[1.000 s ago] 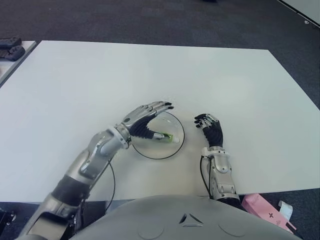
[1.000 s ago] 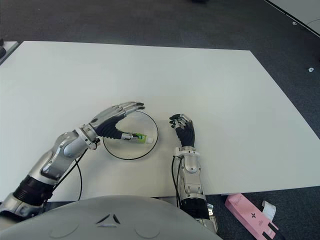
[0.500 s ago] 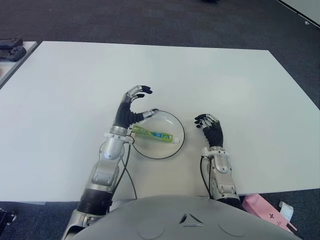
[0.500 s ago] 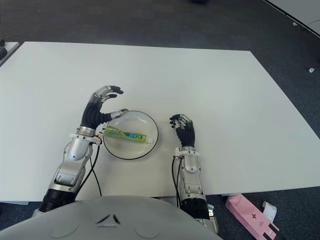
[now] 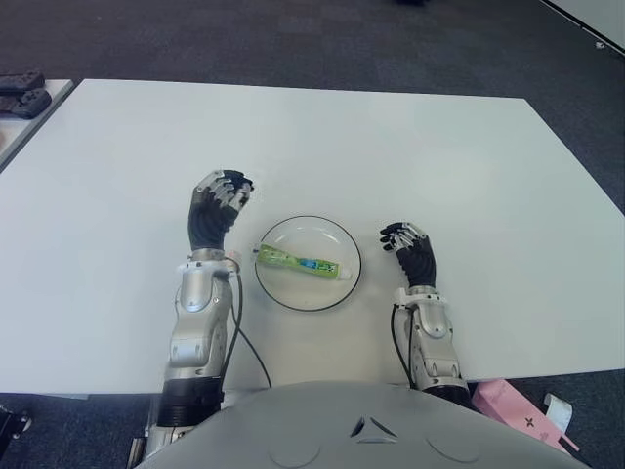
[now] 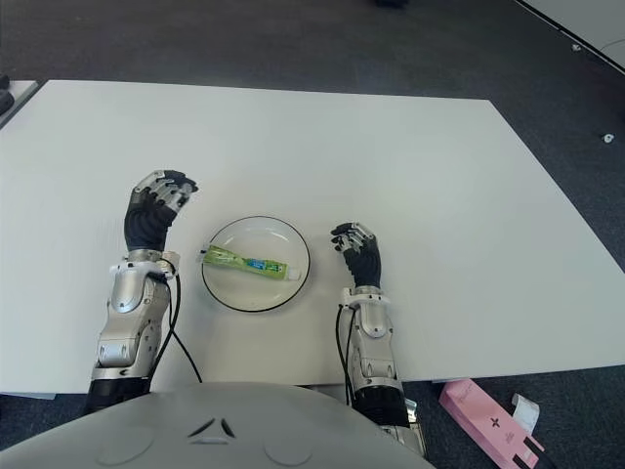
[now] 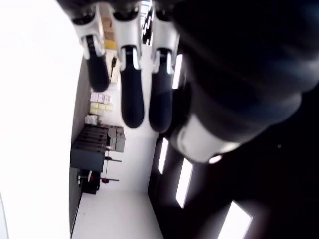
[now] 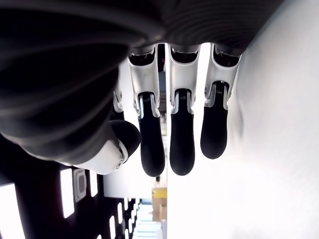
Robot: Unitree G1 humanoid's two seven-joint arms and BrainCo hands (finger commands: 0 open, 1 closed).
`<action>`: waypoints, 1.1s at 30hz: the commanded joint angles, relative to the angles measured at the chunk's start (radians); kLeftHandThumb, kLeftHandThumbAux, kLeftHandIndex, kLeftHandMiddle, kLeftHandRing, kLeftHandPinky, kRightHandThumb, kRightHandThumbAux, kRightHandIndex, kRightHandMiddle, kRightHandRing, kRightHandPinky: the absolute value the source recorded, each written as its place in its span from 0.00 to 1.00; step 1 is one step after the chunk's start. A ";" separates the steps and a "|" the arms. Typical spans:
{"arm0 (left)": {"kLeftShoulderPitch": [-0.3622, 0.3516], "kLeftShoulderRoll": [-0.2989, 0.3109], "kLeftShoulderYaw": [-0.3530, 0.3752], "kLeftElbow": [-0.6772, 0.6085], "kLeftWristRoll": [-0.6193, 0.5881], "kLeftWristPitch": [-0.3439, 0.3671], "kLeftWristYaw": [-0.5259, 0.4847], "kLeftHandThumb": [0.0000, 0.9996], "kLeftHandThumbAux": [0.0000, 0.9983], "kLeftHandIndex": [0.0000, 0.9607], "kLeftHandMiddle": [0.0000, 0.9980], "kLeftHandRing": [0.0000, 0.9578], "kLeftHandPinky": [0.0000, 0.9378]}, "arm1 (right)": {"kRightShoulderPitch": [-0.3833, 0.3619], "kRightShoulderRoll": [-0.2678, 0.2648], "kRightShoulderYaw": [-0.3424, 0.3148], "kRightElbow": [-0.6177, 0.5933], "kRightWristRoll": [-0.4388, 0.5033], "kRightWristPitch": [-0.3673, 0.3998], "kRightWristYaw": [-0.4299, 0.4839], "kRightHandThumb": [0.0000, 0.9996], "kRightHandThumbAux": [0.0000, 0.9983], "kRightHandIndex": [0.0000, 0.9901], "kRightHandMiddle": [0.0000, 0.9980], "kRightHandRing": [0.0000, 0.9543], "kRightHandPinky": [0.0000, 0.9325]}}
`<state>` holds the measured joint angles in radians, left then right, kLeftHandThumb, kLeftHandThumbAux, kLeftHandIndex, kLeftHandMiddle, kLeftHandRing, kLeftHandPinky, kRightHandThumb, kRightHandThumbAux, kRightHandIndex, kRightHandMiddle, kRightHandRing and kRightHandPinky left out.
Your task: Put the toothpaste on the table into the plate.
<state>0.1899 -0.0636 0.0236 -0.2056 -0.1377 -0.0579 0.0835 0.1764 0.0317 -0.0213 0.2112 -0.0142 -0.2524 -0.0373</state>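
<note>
The green toothpaste tube (image 5: 298,261) lies flat across the white plate (image 5: 312,291), its white cap toward the right rim. My left hand (image 5: 219,201) is held upright above the table (image 5: 439,147) just left of the plate, apart from it, fingers (image 7: 132,99) relaxed and holding nothing. My right hand (image 5: 411,250) shows upright to the right of the plate, fingers (image 8: 179,139) loosely bent and empty.
A pink box (image 5: 519,410) lies on the floor past the table's near right corner. Dark objects (image 5: 21,94) sit on a side table at the far left. Dark carpet surrounds the table.
My left hand let go of the toothpaste in the plate, drew back to the left and is now held upright beside the plate. The right hand has not moved.
</note>
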 commanded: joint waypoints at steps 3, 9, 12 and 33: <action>0.008 -0.037 0.029 0.001 -0.020 0.016 0.035 0.71 0.72 0.45 0.50 0.55 0.57 | 0.013 0.001 -0.003 0.061 0.010 0.018 0.009 0.71 0.73 0.43 0.50 0.52 0.54; 0.008 -0.035 0.044 0.006 -0.033 0.037 0.045 0.71 0.72 0.45 0.51 0.57 0.58 | 0.008 0.002 -0.003 0.070 0.010 0.008 0.007 0.71 0.73 0.43 0.50 0.53 0.55; 0.007 -0.031 0.052 0.013 -0.040 0.043 0.040 0.71 0.72 0.45 0.52 0.58 0.58 | 0.006 0.003 -0.004 0.072 0.010 0.010 0.005 0.71 0.73 0.43 0.51 0.53 0.55; 0.029 0.019 0.103 0.159 -0.086 0.006 -0.083 0.71 0.72 0.46 0.59 0.62 0.62 | 0.002 0.007 0.001 0.070 0.000 0.008 -0.010 0.71 0.73 0.43 0.50 0.53 0.54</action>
<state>0.2095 -0.0512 0.1190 -0.0831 -0.2006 -0.0507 0.0328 0.1546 0.0341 -0.0213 0.2441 -0.0131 -0.2817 -0.0437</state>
